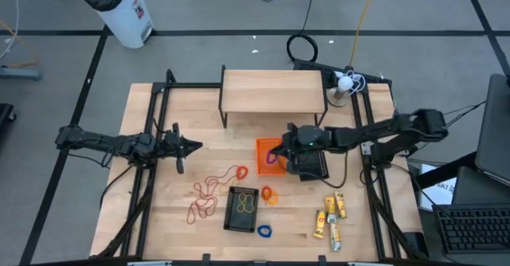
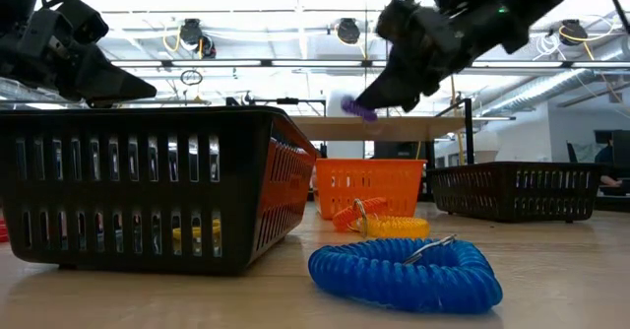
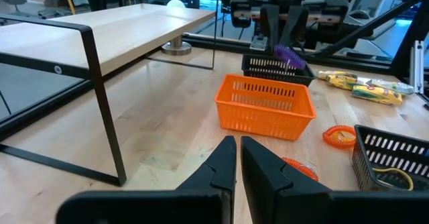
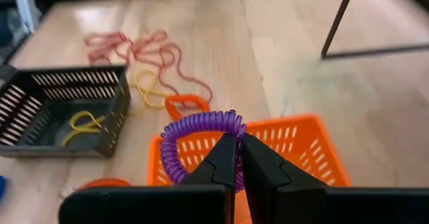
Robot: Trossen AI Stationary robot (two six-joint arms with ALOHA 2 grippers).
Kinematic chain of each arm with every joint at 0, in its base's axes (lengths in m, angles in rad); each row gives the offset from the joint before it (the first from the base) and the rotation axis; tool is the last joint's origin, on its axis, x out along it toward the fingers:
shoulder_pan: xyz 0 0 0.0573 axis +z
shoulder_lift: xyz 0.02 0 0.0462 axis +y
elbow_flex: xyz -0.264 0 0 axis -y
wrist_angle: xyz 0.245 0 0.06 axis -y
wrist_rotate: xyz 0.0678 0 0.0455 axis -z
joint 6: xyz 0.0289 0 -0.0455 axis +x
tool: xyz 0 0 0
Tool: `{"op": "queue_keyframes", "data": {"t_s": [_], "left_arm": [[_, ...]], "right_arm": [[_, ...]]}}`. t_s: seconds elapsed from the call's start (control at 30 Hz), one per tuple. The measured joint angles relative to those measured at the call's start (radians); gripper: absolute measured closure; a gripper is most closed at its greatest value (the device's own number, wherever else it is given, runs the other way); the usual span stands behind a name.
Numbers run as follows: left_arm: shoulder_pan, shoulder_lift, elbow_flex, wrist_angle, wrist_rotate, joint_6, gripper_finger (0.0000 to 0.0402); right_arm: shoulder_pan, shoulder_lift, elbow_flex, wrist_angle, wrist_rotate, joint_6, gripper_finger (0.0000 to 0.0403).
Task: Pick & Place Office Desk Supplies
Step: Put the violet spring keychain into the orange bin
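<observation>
The right gripper [image 4: 236, 158] is closed on a purple coil ring [image 4: 199, 138], which hangs from its fingertips directly above the orange basket [image 4: 301, 153]; in the high view this sits just right of the frame's centre, with the gripper [image 1: 277, 150] over the basket [image 1: 263, 156], and the ring is hard to make out there. In the low view the same purple ring [image 2: 359, 111] shows at upper centre, clear of the basket [image 2: 369, 186] below it.

The left gripper [image 1: 196, 146] hovers at centre left of the high view with its fingers nearly together and nothing between them, well apart from the supplies.

On the worktop [image 1: 159, 202], red rubber-band loops [image 1: 209, 193] lie scattered at lower centre left. A black basket [image 1: 242, 209] beside them holds a yellow loop [image 1: 246, 203]. An orange coil ring [image 1: 267, 194] lies just right of that basket, and a blue coil ring [image 1: 264, 232] lies below it. Yellow packets [image 1: 330, 215] sit at lower right. A second black basket [image 1: 312, 165] lies under the right arm
</observation>
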Motion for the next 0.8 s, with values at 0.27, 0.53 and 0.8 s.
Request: {"op": "queue_keyframes", "data": {"t_s": [0.27,0.53,0.8], "left_arm": [[0.000,0.000,0.000,0.000,0.000,-0.006,0.0376],[0.000,0.000,0.000,-0.001,0.000,-0.008,0.0376],[0.000,0.000,0.000,0.000,0.000,-0.009,0.0376]], "right_arm": [[-0.004,0.133,0.067,-0.086,0.027,0.000,0.0400],[-0.021,0.194,0.067,-0.090,0.025,0.004,0.0400],[-0.035,0.209,0.067,-0.087,0.053,-0.002,0.0371]]}}
